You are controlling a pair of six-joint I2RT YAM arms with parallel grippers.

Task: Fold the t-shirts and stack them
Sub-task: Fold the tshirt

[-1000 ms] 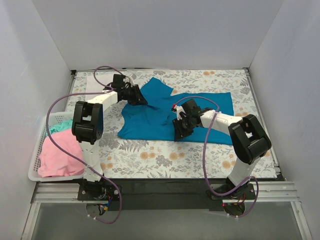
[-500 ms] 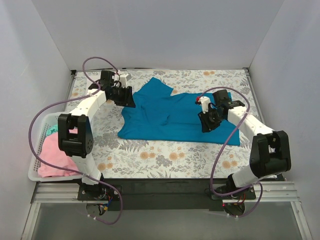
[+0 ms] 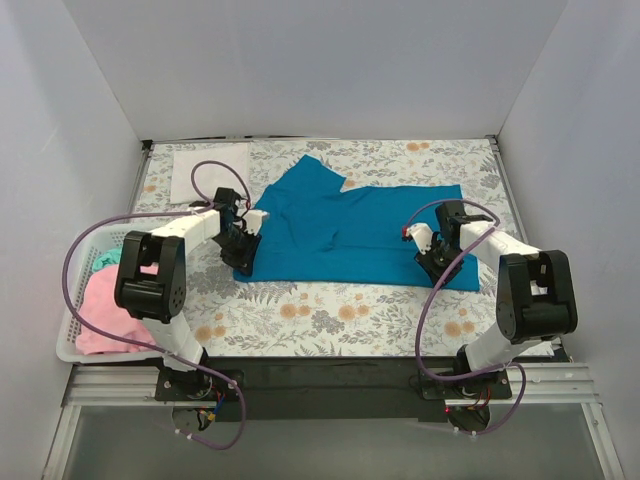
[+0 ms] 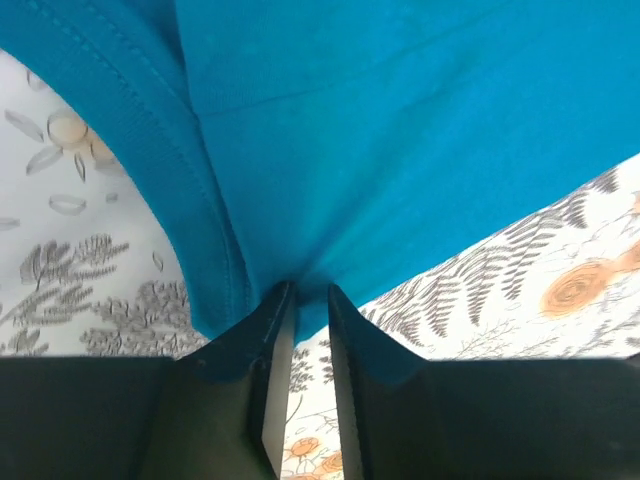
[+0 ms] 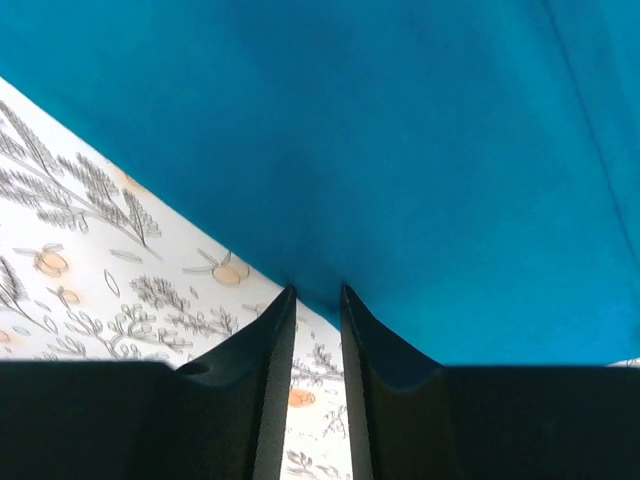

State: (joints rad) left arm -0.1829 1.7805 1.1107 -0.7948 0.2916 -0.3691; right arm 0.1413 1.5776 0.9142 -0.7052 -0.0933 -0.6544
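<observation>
Lying flat on the floral-printed counter [image 3: 330,312], right of the white slatted basket [image 3: 66,320], the teal-blue t-shirt [image 3: 350,225] is soft, smooth knit with a double-stitched hem band. Its long axis runs sideways, away from the basket. The left gripper [image 4: 300,295] is part open over the corner nearest the basket; the right gripper [image 5: 315,292] is part open over the front edge, near the right end.

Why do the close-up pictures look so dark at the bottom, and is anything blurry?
Top external view: soft, even light, sharp throughout, hardly any shadow on the teal-blue t-shirt. Left wrist view: hem stitching crisp; the dark band is the left end effector itself, close to the lens. Right wrist view: same with the right end effector, no glare.
</observation>
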